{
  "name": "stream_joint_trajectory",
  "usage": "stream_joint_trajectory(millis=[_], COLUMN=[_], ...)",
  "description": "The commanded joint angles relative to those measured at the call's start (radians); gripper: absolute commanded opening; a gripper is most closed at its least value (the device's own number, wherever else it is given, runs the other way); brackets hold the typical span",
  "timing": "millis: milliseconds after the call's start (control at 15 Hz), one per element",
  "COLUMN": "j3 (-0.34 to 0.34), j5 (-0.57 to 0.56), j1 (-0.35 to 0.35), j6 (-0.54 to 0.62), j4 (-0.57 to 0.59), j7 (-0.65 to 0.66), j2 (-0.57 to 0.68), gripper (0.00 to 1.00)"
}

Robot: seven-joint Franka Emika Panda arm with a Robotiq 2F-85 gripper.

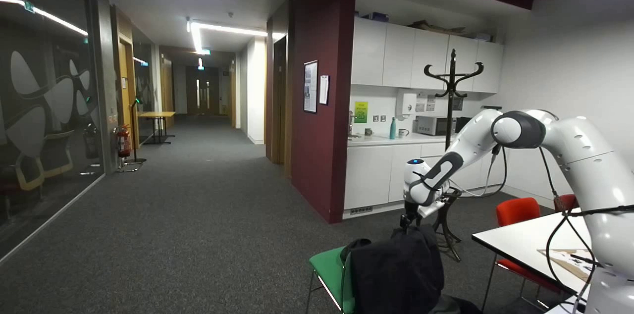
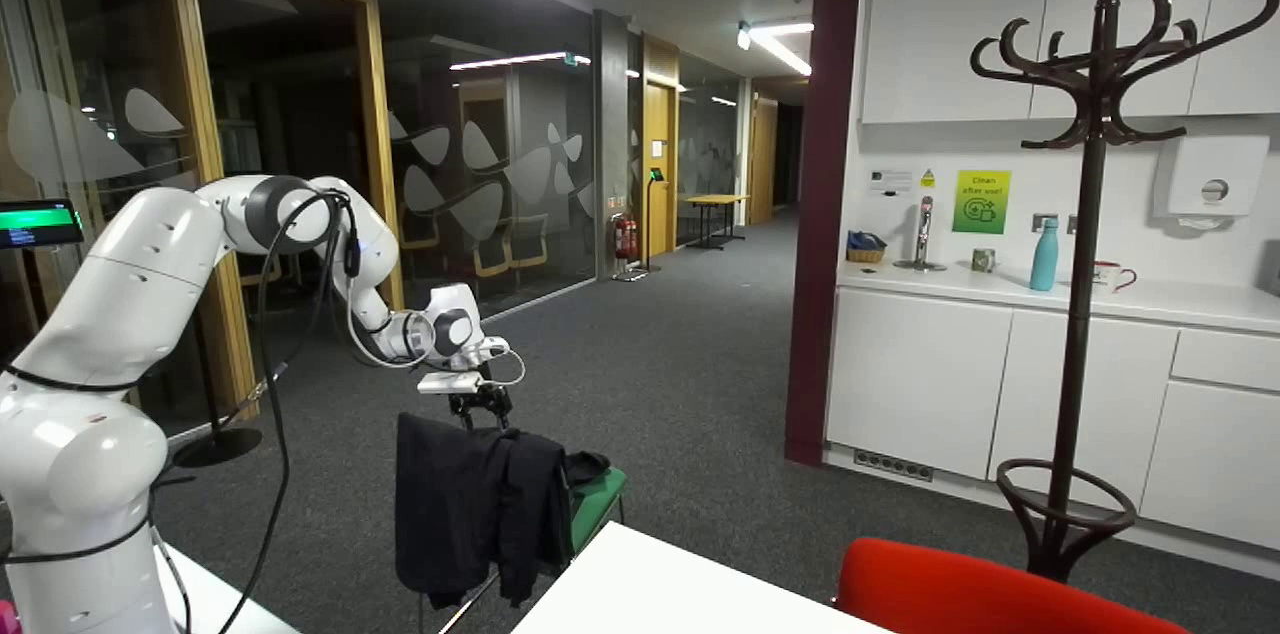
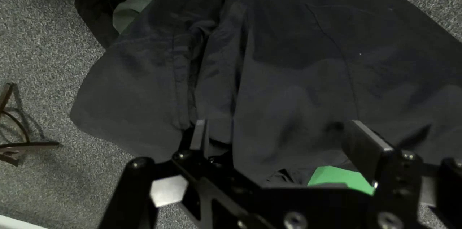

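Observation:
A black jacket (image 1: 396,267) hangs over the back of a green chair (image 1: 328,263), its cloth folded and draped in both exterior views. Directly above the jacket's top edge my gripper (image 2: 486,422) points downward. In the wrist view the gripper (image 3: 278,124) is wide open, one finger at each side, with the dark jacket (image 3: 296,37) spread out beneath. Between the fingers I see only the cloth below and a patch of the green seat (image 3: 337,176). Whether the fingertips touch the fabric I cannot tell. The jacket hides most of the chair's backrest.
A dark coat stand (image 2: 1085,314) rises near the kitchen counter (image 2: 1200,304); its feet (image 3: 30,145) show at the wrist view's left. A white table (image 2: 660,584) borders the chair, with a red chair (image 1: 517,212) at it. Cables (image 1: 550,239) hang from the arm.

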Motion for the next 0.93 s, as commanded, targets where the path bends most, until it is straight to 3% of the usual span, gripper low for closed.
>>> stream_joint_trajectory(millis=[0, 600, 667, 733, 867], j3=[0.022, 0.067, 0.069, 0.068, 0.066], j5=[0.039, 0.146, 0.151, 0.153, 0.156], j1=[-0.015, -0.059, -0.061, -0.061, -0.059], j6=[0.001, -0.014, -0.021, -0.028, -0.036], j4=[0.035, 0.055, 0.057, 0.059, 0.063], j7=[-0.042, -0.111, -0.116, -0.118, -0.117], j2=[0.021, 0.066, 0.069, 0.072, 0.076], gripper=[1.00, 1.00, 0.94, 0.74, 0.59])
